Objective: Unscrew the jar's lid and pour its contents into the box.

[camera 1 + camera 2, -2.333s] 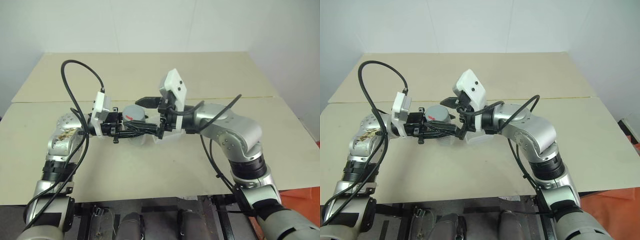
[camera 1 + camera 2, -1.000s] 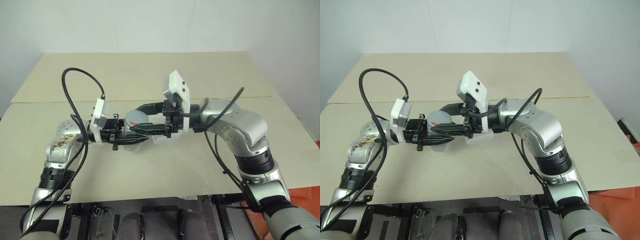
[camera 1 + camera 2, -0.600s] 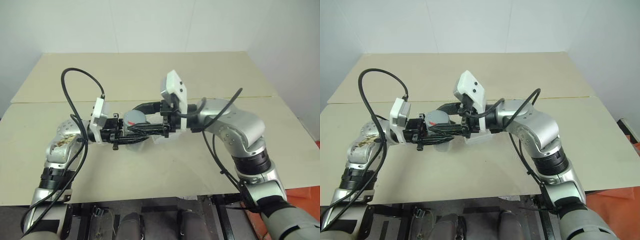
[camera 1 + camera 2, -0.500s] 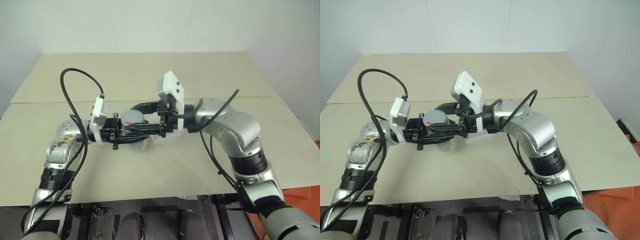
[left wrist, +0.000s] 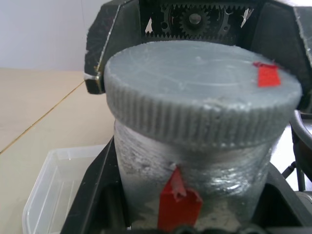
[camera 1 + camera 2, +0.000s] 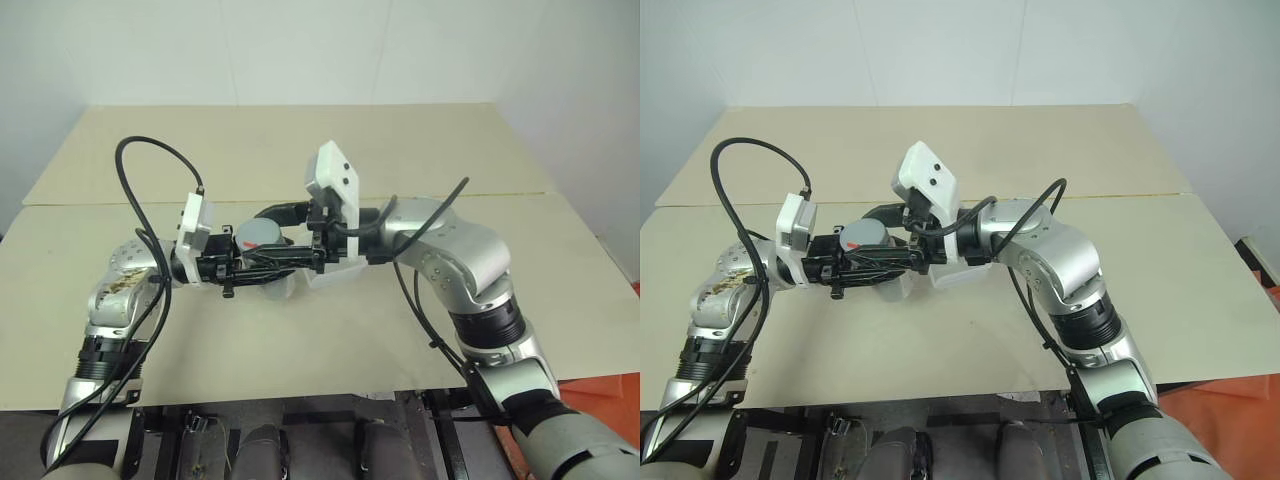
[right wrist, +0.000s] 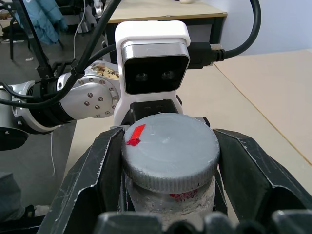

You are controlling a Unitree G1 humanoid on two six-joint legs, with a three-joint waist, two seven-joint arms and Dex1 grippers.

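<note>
The jar (image 5: 192,170) is held level with my chest above the table, its frosted wall carrying a red mark. My left gripper (image 6: 272,266) is shut on the jar's body from the left. The light-grey lid (image 7: 168,148) sits on top of the jar with a red strip on it. My right gripper (image 6: 262,230) reaches in from the right and is shut on the lid, its black fingers (image 7: 92,180) pressing the ribbed rim on both sides. The contents are hidden inside the jar. The translucent white box (image 5: 53,187) lies on the table just to the right of the jar.
A wide beige table (image 6: 300,340) made of two boards with a seam (image 6: 500,195) runs under both arms. A black cable (image 6: 150,160) loops above the left arm. Another cable (image 6: 425,300) hangs from the right forearm.
The right gripper, open around the lid in the earliest frames, has shut on it. Both hands with the jar have drifted slightly to the left.
</note>
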